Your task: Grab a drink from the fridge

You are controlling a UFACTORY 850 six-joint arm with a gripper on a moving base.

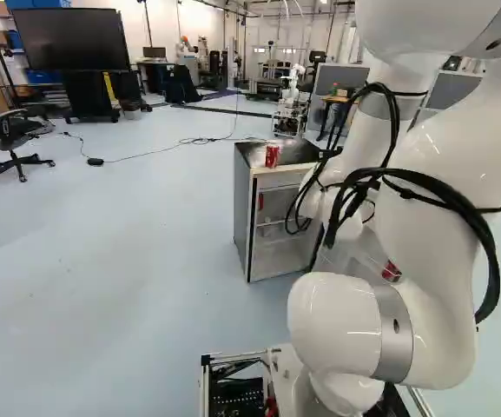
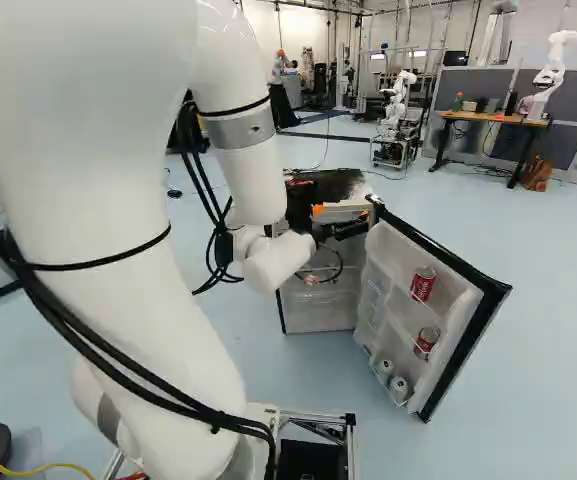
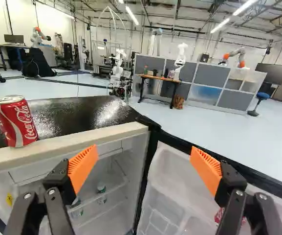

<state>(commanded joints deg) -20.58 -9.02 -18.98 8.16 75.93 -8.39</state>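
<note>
Black two-fingered gripper (image 3: 143, 151) stands released; upper red cylindrical can (image 2: 423, 284) on white-lined fridge door (image 2: 392, 258) lies below, to its right.

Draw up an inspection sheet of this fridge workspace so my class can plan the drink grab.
Surface: dark, glossy fridge top; red can standing upright at its front edge.
Job's things: fridge door open, two red cans and two paler cans lower on its shelves; small bottle inside.
Clutter: small objects on the far table.
Pincer: open, gripping nothing.
Cables: black cables strapped along the arm; floor cable; yellow cable near the base.
Surroundings: office chair, large screen, another robot by the far table.
</note>
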